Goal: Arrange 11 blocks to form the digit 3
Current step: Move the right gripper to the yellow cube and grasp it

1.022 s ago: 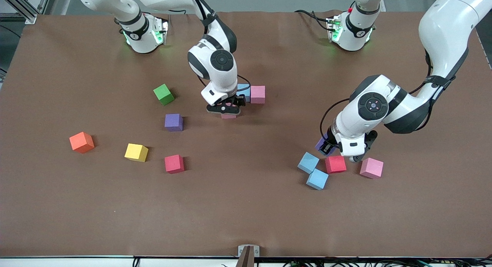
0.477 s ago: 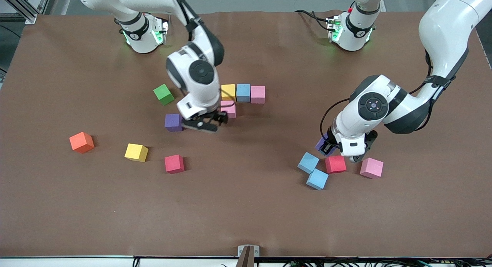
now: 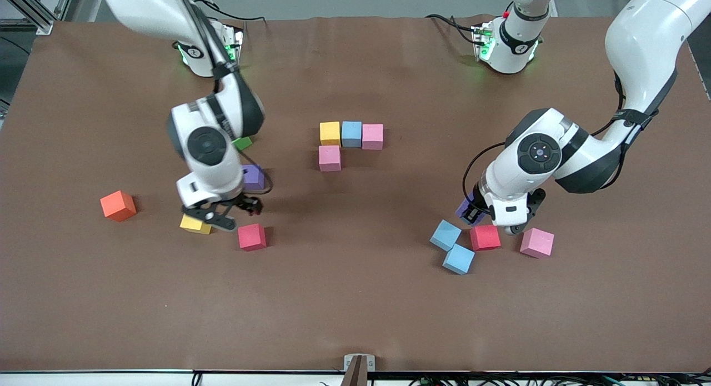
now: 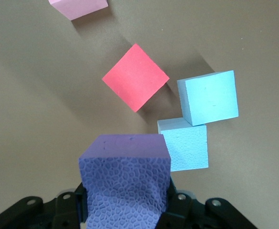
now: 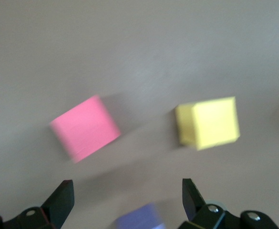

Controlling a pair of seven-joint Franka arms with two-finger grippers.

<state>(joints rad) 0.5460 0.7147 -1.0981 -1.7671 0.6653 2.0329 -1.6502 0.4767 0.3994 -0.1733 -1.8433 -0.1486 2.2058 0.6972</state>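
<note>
At the left of the front view an orange cube (image 3: 118,205) sits alone on the brown surface (image 3: 355,308). Next comes the right end effector (image 3: 226,212), fingers spread wide and empty, hanging over a yellow block (image 3: 194,224) and a red block (image 3: 252,236); its wrist view shows both, the red block (image 5: 85,128) and yellow block (image 5: 207,122), ahead of the open fingers. Just above it in the frame are a purple block (image 3: 254,176) and a green cube (image 3: 241,143), partly hidden by the arm. In the centre, the start of the digit 3 (image 3: 347,141): yellow, light blue and pink blocks touching in a row, with a pink one under the yellow. At the right, the left end effector (image 3: 479,215) pinches a purple block (image 4: 126,183) above two light blue blocks (image 3: 451,246), a red block (image 3: 485,237) and a pink block (image 3: 536,242)
</note>
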